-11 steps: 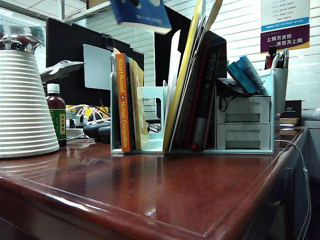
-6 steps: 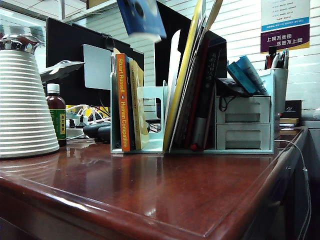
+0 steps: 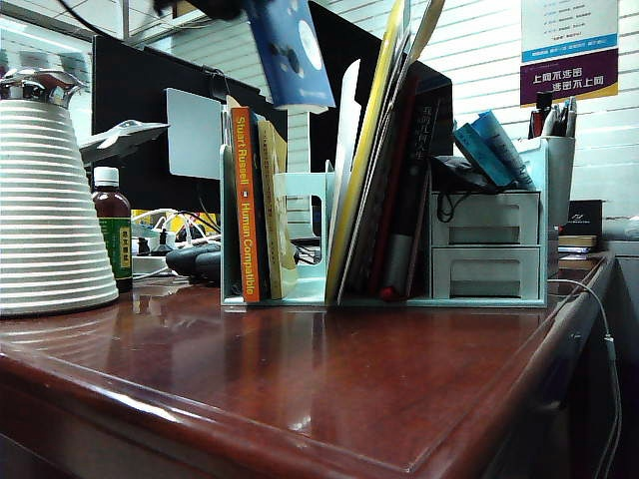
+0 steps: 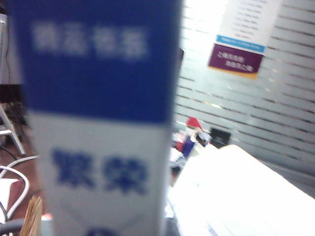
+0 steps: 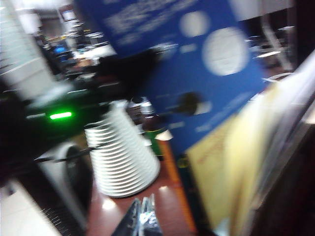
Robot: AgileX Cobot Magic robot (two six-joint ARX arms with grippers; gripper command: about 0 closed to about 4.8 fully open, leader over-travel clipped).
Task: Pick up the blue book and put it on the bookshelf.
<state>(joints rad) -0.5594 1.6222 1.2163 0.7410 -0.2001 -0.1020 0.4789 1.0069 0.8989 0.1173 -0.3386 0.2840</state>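
Note:
The blue book hangs in the air, tilted steeply with its lower end down, just above the mint-green bookshelf, over the gap beside the orange-spined book. My left gripper is a dark shape at the book's upper end, shut on it. In the left wrist view the blue book's spine fills the left half of the picture and hides the jaws. My right gripper is shut and empty, off to the side, looking at the blue book's cover with white ovals.
An orange "Human Compatible" book and yellow books stand in the rack. Tall leaning books fill its right part, beside a two-drawer unit. A white ribbed cone and a brown bottle stand on the left.
The blue book has turned a little and has come down toward the rack. The left arm's dark end has come into view at the top.

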